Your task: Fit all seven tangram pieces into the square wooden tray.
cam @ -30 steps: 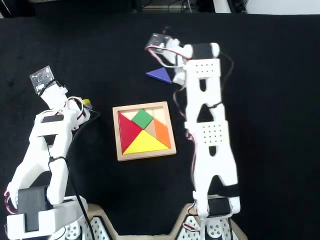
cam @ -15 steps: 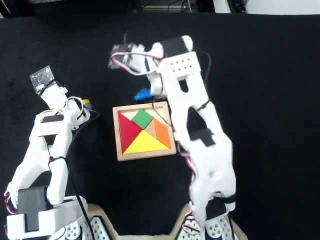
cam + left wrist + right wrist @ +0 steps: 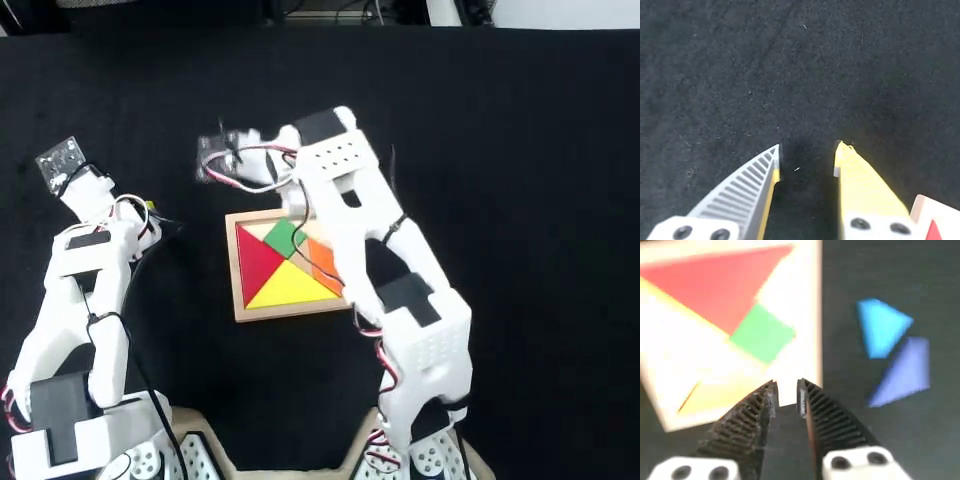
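worktop (image 3: 520,150): black cloth, two white arms side by side at the near edge.
tray (image 3: 232,280): square, wooden, flat on the worktop between the two arms.
in tray: red triangle (image 3: 256,262) on the left arm's side, yellow triangle (image 3: 288,288) along the near edge, green square (image 3: 283,238) toward the far edge, orange piece (image 3: 322,262) on the right arm's side, partly under the arm. Bare wood shows along the far edge beside the green square.
outside tray: light blue triangle (image 3: 881,327) and dark blue piece (image 3: 905,371) lie on the cloth just beyond the tray's rim, close together. Can't tell if they touch.
right arm: stretched across the tray's right half, wrist over the far edge.
right claw (image 3: 786,389): tips a narrow gap apart, nothing between them, above the tray rim with the two blue pieces off to one side.
left arm: off the tray's left side.
left claw (image 3: 807,155): spread, empty, over bare cloth. A tray corner sits just beside its yellow finger (image 3: 857,180).
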